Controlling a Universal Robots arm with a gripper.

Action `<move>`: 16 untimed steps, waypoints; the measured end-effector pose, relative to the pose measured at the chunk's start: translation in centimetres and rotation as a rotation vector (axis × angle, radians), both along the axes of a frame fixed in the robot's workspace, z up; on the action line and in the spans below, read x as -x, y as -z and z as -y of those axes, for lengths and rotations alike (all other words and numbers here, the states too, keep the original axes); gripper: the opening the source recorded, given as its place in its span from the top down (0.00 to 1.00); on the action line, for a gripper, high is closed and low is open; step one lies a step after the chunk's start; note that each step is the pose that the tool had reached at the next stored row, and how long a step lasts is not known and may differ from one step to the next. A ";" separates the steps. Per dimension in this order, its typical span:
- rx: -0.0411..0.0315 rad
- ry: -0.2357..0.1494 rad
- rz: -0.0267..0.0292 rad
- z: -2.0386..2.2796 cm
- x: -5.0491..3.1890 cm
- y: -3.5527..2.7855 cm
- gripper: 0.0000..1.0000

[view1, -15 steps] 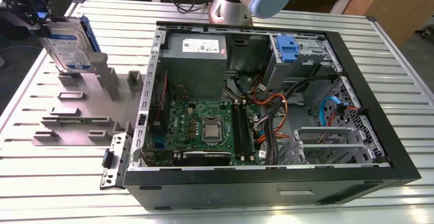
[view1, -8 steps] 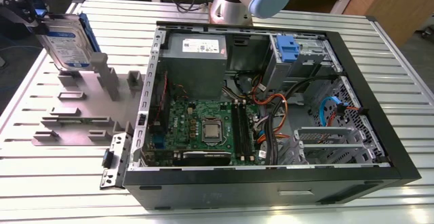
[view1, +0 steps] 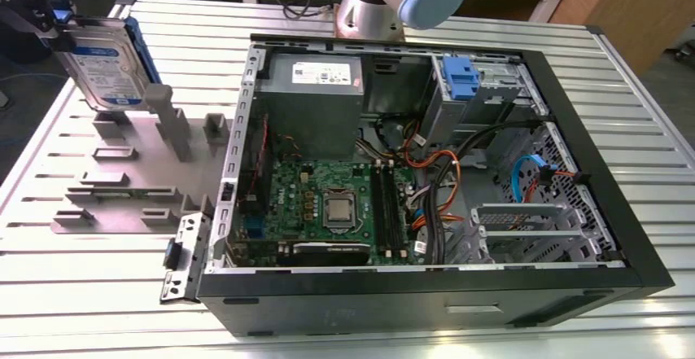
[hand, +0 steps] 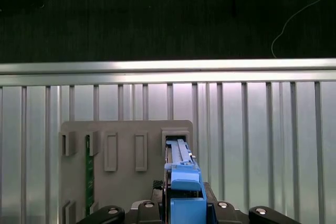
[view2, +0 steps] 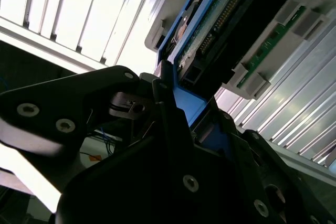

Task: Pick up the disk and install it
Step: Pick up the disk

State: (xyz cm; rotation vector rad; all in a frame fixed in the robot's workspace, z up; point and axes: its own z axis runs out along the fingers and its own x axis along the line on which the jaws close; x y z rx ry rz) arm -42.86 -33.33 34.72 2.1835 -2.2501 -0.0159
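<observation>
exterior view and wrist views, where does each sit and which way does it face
Exterior view: raised above the table, looking down on computer case, arm and disk.
First wrist view: on the wrist, looking down past gripper and disk onto the fixture.
Second wrist view: beside the gripper, close on the disk.
All three share the disk.

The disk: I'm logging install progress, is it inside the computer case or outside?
Outside. The disk stands on edge in the gripper at the grey rack, beside the case.
</observation>
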 end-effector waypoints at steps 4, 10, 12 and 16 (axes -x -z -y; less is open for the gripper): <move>0.0001 0.000 0.0001 0.00 0.00 -0.29 0.64; 0.0002 0.000 0.0000 0.00 0.00 -0.75 0.64; 0.0003 0.000 0.0000 0.00 0.00 -0.90 0.64; 0.0003 0.000 0.0000 0.00 0.00 -1.19 0.64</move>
